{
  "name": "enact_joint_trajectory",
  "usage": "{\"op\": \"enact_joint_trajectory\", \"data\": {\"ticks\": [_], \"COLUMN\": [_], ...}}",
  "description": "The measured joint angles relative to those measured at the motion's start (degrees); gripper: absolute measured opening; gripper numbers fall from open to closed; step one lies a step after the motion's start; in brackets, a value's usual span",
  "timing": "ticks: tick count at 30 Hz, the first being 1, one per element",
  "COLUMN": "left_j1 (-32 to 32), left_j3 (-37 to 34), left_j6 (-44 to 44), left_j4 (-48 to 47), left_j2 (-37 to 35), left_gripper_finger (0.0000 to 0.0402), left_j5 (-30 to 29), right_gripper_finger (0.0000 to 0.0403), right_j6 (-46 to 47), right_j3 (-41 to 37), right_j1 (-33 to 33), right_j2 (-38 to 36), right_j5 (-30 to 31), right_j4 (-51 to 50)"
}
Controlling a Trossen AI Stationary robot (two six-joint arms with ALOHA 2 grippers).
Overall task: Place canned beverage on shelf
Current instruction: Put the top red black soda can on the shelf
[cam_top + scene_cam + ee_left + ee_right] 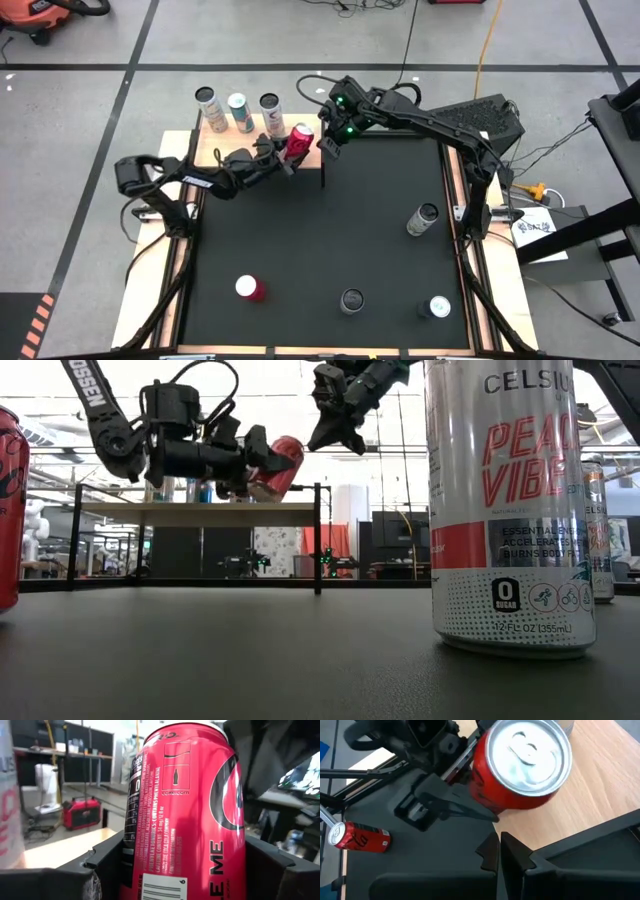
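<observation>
A red can (pixel 300 138) hangs tilted above the right end of the pale wooden shelf (pixel 225 150), with my left gripper (pixel 292 150) shut on it. Three more cans (pixel 240 112) stand upright along the shelf's far edge. In the low view the red can (pixel 275 465) sits above the shelf board (pixel 200 515) without touching it. My right gripper (pixel 330 145) hovers shut and empty just right of the can, pointing down at a slant; its shut fingers (pixel 492 851) show below the can's silver top (pixel 530 755). My left gripper pinches the red can's side wall (pixel 150 845) about mid-height between its two fingers (pixel 102 867). The fingers come nearly level from the table's left and lie across the can. The can is lifted clear, tilted, its top leaning toward the table's right.
On the black table stand a red can (pixel 250 288) near the front left, a silver can (pixel 351 300) front centre, another can (pixel 440 308) front right, and a silver can (pixel 422 220) at the right. The shelf's black leg (pixel 317 540) stands under the held can.
</observation>
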Motion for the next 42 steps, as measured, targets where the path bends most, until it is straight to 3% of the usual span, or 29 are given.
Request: {"op": "enact_joint_trajectory", "data": {"ticks": [4,24,34,42], "left_j1": [-0.1,0.3,1.7,1.6], "left_j3": [0.0,0.1,0.1,0.1], "left_j6": [0.0,0.4,0.0,0.0], "left_j4": [3.9,3.6,2.6,2.0], "left_j2": [2.2,2.5,2.5,2.5], "left_gripper_finger": [0.0295,0.0296,0.0368,0.0374], "left_j5": [2.0,1.8,4.0,7.4], "right_gripper_finger": [0.0,0.0,0.0,0.0], "right_j6": [0.3,0.0,0.3,0.2], "right_j3": [0.0,0.0,0.0,0.0], "right_j1": [0.0,-0.1,-0.1,-0.1], "right_j2": [0.0,0.0,0.0,0.0], "right_j5": [0.0,0.0,0.2,2.9], "right_j4": [0.0,0.4,1.0,0.4]}}
